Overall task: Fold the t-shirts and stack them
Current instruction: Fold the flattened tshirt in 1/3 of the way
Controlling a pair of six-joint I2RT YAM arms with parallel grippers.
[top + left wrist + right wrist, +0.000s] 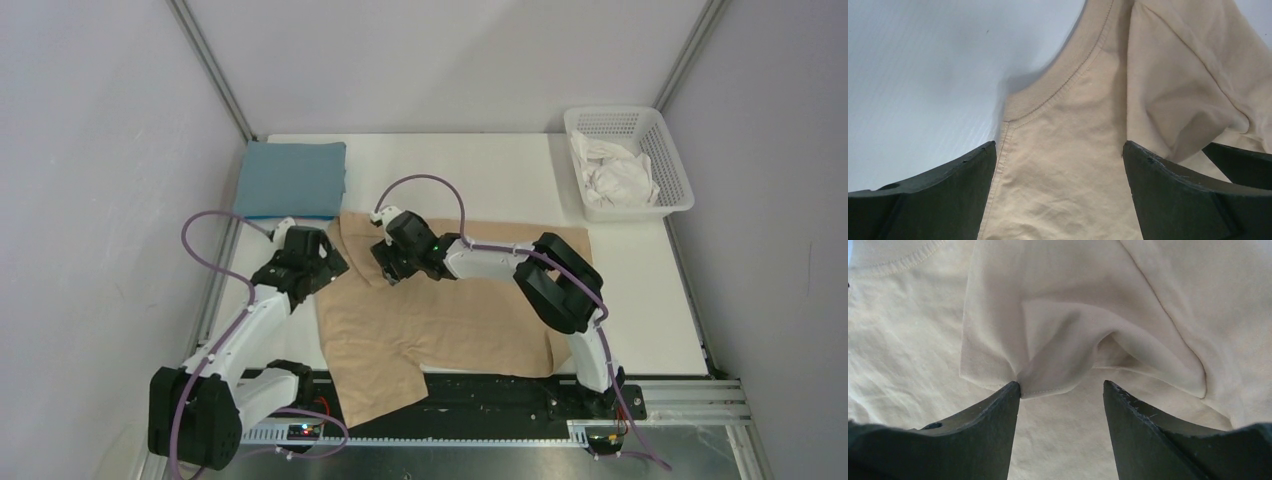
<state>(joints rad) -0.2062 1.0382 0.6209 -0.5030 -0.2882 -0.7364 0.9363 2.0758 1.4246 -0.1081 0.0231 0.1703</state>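
Left gripper [1059, 150] sat open over the tan-beige t-shirt [455, 325] at its collar seam, right gripper [1062, 387] open too with a hemmed fold between its fingers, shirt spread mid-table [640, 300], teal-blue t-shirt [295, 178] folded at far-left corner.

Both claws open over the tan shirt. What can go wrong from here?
1. Right claw is open at a bunched fold; closing may pinch extra layers, or only the hem, which could slip.
2. The tan shirt's near corner hangs off the table and may snag when dragged.
3. Left claw sits close beside the right; they could collide.
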